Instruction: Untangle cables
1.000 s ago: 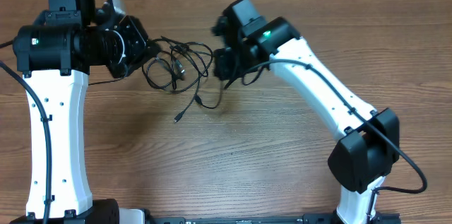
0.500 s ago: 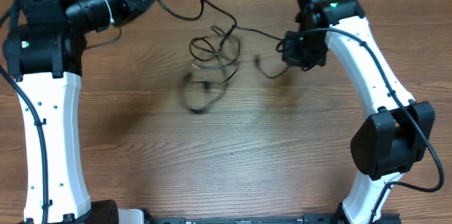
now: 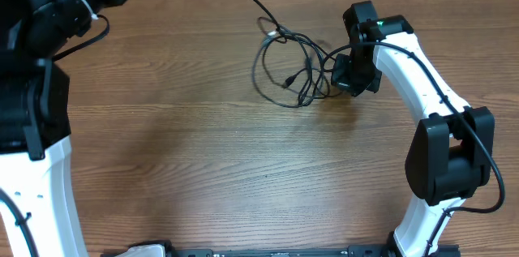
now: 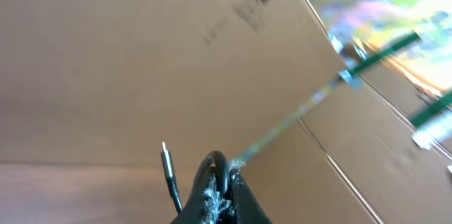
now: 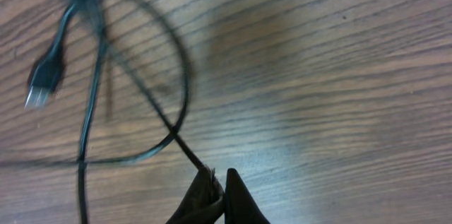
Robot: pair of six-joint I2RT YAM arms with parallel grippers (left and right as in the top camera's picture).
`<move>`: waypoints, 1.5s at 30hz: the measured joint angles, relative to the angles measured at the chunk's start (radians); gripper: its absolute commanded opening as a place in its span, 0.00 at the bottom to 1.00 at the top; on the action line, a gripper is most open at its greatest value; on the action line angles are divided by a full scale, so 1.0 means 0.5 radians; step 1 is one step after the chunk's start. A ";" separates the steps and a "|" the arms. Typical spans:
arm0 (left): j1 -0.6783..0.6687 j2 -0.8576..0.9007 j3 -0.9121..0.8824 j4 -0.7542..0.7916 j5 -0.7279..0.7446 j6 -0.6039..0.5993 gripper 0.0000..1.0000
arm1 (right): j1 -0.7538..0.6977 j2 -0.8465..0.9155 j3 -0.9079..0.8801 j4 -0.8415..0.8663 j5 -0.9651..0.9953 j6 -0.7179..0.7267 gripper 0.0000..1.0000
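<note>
Several thin black cords [image 3: 306, 79] lie knotted mid-right on the brown wooden table [image 3: 203, 168]. Our left gripper [image 4: 222, 181] and right gripper [image 5: 217, 185] each pinch one strand, jaws closed. A hard pull apart could cinch the knot or slip a strand free.

Dark print [image 4: 248, 10] on cardboard box [image 4: 127, 68] too blurred; nothing legible

The counter [image 3: 203, 168] was brown wood grain; in the left wrist view a plain cardboard box [image 4: 141, 54] leaned tilted; blurred green bands [image 4: 385, 46] crossed boxes behind it.
</note>
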 measured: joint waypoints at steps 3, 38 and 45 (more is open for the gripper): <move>0.002 -0.002 0.003 -0.002 -0.195 0.000 0.04 | 0.000 0.000 -0.005 -0.006 0.071 0.056 0.04; -0.134 0.137 0.010 -0.491 -0.422 0.196 0.04 | 0.155 0.000 -0.130 0.369 -1.559 -0.912 0.68; -0.211 0.137 0.010 -0.568 -0.405 0.196 0.04 | 0.478 0.002 -0.140 0.857 -1.583 -0.521 0.73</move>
